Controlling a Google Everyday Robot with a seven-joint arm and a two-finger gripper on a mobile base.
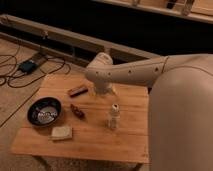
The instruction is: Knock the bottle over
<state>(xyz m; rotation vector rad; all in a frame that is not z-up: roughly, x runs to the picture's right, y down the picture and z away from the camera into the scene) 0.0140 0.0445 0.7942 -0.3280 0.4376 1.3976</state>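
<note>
While the bottle [114, 116] stands upright, the gripper [106, 91] hovers beyond it, its state unclear.

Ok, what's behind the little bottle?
Behind the bottle, farther back over the table, hangs the robot's gripper, not touching it. The arm covers the table's far right edge, so anything there is hidden.

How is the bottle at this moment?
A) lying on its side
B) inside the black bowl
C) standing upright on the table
C: the bottle stands upright on the table, cap on top, with the gripper behind it, farther from the camera.
</note>
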